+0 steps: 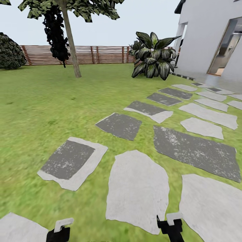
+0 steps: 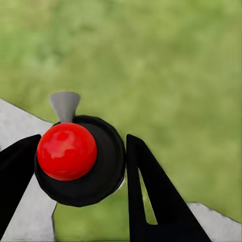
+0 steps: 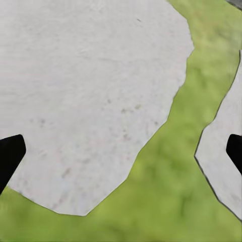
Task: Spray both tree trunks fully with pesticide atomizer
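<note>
The pesticide atomizer [image 2: 83,166], a black bottle with a round red top and a small grey nozzle, sits between the black fingers [image 2: 151,191] of my left gripper [image 2: 80,143], which is shut on it. That gripper [image 1: 59,232] is at the bottom edge of the head view, over grass. My right gripper [image 1: 170,226] hangs open and empty [image 3: 125,143] above a pale stepping stone [image 3: 85,96]. One tree stands far ahead on the left of the lawn, its bare trunk [image 1: 71,50] leaning slightly under a ragged green crown.
Grey stepping stones [image 1: 137,188] run from my feet toward the white house [image 1: 208,37] at the right. A broad-leafed plant [image 1: 154,55] stands by the house. A slatted wooden fence [image 1: 101,54] closes the lawn. A dark conifer [image 1: 55,33] stands behind the tree.
</note>
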